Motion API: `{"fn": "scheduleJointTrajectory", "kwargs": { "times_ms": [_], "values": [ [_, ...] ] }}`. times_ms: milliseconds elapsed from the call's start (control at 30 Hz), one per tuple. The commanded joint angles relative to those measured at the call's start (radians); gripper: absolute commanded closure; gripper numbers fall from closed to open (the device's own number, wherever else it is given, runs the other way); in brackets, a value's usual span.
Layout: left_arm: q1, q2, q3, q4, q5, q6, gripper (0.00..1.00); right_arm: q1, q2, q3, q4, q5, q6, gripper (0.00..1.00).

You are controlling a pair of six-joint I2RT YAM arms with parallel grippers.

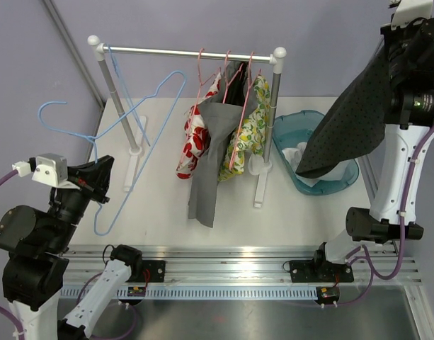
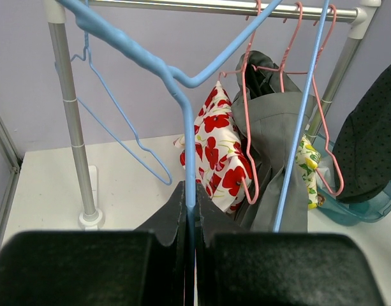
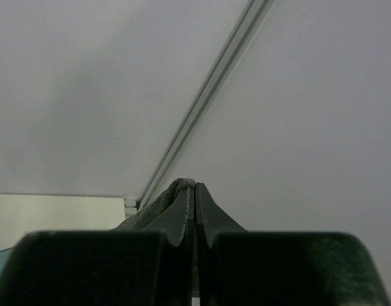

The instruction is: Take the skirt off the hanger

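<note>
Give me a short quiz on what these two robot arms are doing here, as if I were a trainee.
1. True or false: the left gripper is shut on a bare light-blue wire hanger.
2. The dark dotted fabric skirt, pinched by the right gripper, hangs above: A the teal plastic basin; B the grey garment; C the left arm's base.
3. How many pink wire hangers hang on the silver metal rail?
Key: 1 true; 2 A; 3 three.
</note>
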Motion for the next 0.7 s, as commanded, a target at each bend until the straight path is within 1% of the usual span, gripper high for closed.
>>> {"fn": "scheduleJointTrajectory", "kwargs": {
  "times_ms": [0,133,167,200,233,267,333,367,400,467,500,600,633,667],
  "values": [
    [0.003,-0.008,-0.008,0.050,-0.012,0.014,1.00,-0.005,0.009,0.044,0.143,-0.073,0.025,1.00],
    [0.003,-0.013,-0.017,0.055,-0.013,0.011,1.00,-0.007,0.003,-0.001,0.163,-0.145,0.034,1.00],
    [0.003,-0.013,-0.018,0.053,-0.012,0.010,1.00,-0.007,-0.005,-0.045,0.169,-0.149,0.041,1.00],
    [0.003,-0.013,-0.018,0.055,-0.013,0.010,1.00,-0.007,-0.014,-0.073,0.175,-0.207,0.044,1.00],
    [0.003,-0.013,-0.018,0.055,-0.013,0.010,1.00,-0.007,-0.026,-0.105,0.175,-0.230,0.047,1.00],
    [0.003,-0.013,-0.021,0.055,-0.013,0.010,1.00,-0.007,-0.064,-0.193,0.187,-0.258,0.056,1.00],
    [0.003,-0.016,-0.023,0.055,-0.017,0.011,1.00,-0.005,-0.133,-0.284,0.190,-0.374,0.074,1.00],
    [0.003,-0.016,-0.025,0.055,-0.017,0.014,1.00,-0.007,-0.147,-0.323,0.143,-0.419,0.083,1.00],
    [0.003,-0.016,-0.026,0.055,-0.017,0.013,1.00,-0.007,-0.160,-0.338,0.118,-0.509,0.096,1.00],
    [0.003,-0.013,-0.028,0.056,-0.014,0.016,1.00,-0.005,-0.201,-0.408,0.086,-0.585,0.129,1.00],
    [0.003,-0.013,-0.026,0.056,-0.013,0.016,1.00,-0.007,-0.212,-0.430,0.071,-0.652,0.140,1.00],
    [0.003,-0.011,-0.035,0.064,-0.017,0.017,1.00,-0.007,-0.261,-0.550,0.058,-0.726,0.172,1.00],
    [0.003,-0.013,-0.038,0.067,-0.015,0.016,1.00,-0.007,-0.282,-0.582,0.063,-0.732,0.177,1.00],
    [0.003,-0.013,-0.040,0.067,-0.010,0.016,1.00,-0.007,-0.292,-0.649,0.071,-0.729,0.179,1.00]
  ]
}}
